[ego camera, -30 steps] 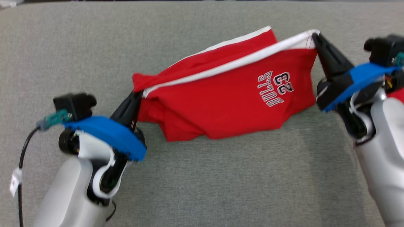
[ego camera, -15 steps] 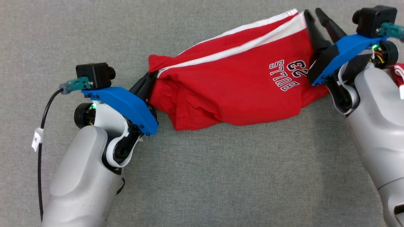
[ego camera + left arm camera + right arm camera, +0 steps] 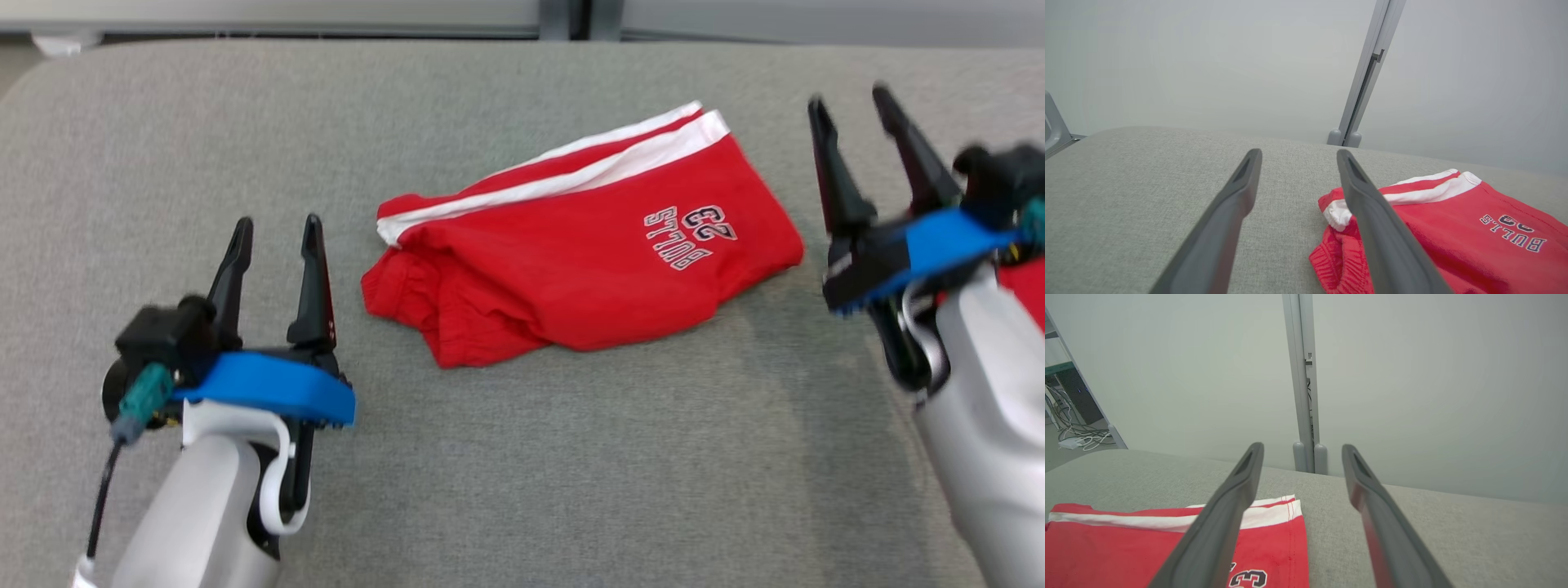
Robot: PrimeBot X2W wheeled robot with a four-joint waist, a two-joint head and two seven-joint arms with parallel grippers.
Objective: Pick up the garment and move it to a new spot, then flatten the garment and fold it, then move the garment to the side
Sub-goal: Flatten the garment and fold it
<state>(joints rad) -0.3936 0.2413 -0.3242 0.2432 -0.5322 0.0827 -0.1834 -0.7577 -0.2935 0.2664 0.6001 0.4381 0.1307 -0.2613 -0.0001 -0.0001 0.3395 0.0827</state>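
Head view: red garment [image 3: 588,269] lies in a loose bundle near the middle of the grey padded surface [image 3: 522,474], with the white stripe on its far side and the "BULLS 23" print facing up.
Left gripper [image 3: 277,222]: fingers spread apart and empty, just beside the garment's bunched left end, not touching it.
Right gripper [image 3: 849,98]: fingers spread apart and empty, near the garment's right end, clear of it.
Step in hand: likely the end of the move to a new spot. Flattening is not yet begun.
Next move: calls for fresh grips on 2 corners, then spreading the cloth. The left end is wrinkled and layered, so a pinch may catch 2 layers at once.
Around: another red item [image 3: 1024,286] at the right edge behind the right forearm; grey post [image 3: 1367,81] beyond the surface; cables [image 3: 1073,433] on the floor.
In the way: nothing lies between either gripper and the cloth.
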